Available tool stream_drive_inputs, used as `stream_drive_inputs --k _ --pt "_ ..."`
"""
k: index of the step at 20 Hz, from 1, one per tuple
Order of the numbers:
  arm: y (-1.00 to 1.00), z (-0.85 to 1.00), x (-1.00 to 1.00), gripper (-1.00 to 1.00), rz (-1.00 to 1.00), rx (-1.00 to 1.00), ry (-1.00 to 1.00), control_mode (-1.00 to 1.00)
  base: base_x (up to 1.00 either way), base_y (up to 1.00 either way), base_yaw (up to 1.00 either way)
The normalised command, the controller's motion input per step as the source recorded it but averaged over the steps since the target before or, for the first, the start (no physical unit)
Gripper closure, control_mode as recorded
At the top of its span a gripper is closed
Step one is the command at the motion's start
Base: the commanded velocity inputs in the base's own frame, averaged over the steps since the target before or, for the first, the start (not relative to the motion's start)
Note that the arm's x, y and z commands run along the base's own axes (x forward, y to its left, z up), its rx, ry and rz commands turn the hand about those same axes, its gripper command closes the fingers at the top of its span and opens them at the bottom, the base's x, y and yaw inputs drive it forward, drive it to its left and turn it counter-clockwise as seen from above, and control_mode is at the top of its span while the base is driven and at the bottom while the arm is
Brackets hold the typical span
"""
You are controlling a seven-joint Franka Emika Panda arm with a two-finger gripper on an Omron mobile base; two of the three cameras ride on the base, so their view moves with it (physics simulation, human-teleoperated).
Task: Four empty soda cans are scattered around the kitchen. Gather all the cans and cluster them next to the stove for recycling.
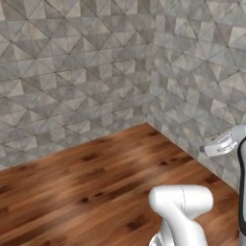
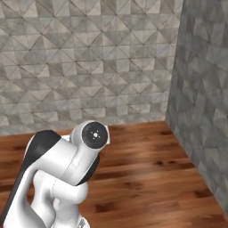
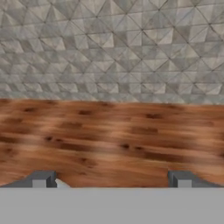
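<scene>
Wood-plank floor (image 3: pixel 109 135) is filling the near ground in all three views, bare boards, nothing lying on them. Claw (image 3: pixel 111 180) is sitting released, both dark fingertips (image 3: pixel 43 179) standing wide apart at the bottom of the hand view with only floor showing between them, nothing gripped. White arm (image 2: pixel 67 178) is folding up close in front of the base cameras, elbow high.

Soda cans and stove: not locating any of them in these views, so where they are I cannot tell; base is facing a room corner instead.

Handling judgement from the task wording: empty cans are likely being very light, thin-walled, smooth and easy to dent or tip, so a gentle squeeze across the mid-body, fingers on opposite sides, is looking like the safest hold; a grab near the top rim would risk it slipping.

Farther out, grey faceted-tile wall (image 1: pixel 72 72) is running across the back and meeting a second tiled wall (image 2: pixel 205 98) on the right at a corner. Open room is lying near and to the left over the floor; right side and far side are closing off, so swinging or driving that way is risking a bump.
</scene>
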Motion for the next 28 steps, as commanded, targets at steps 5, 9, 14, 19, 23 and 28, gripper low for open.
stream_drive_inputs --k 5,9,14,19,23,28 --pt "0.0 0.0 0.0 -1.0 0.0 0.0 0.0 1.0 0.5 0.02 0.36" --pt "0.0 0.0 0.0 -1.0 0.0 0.0 0.0 1.0 0.4 0.0 0.43" --pt "0.0 0.0 0.0 -1.0 0.0 0.0 0.0 1.0 0.32 0.0 0.48" --pt "0.0 0.0 0.0 -1.0 0.0 0.0 0.0 1.0 0.22 0.0 0.5" --pt "0.0 0.0 0.0 -1.0 0.0 0.0 0.0 1.0 0.16 0.0 0.5" --pt "0.0 0.0 0.0 -1.0 0.0 0.0 0.0 1.0 0.14 0.0 0.5"
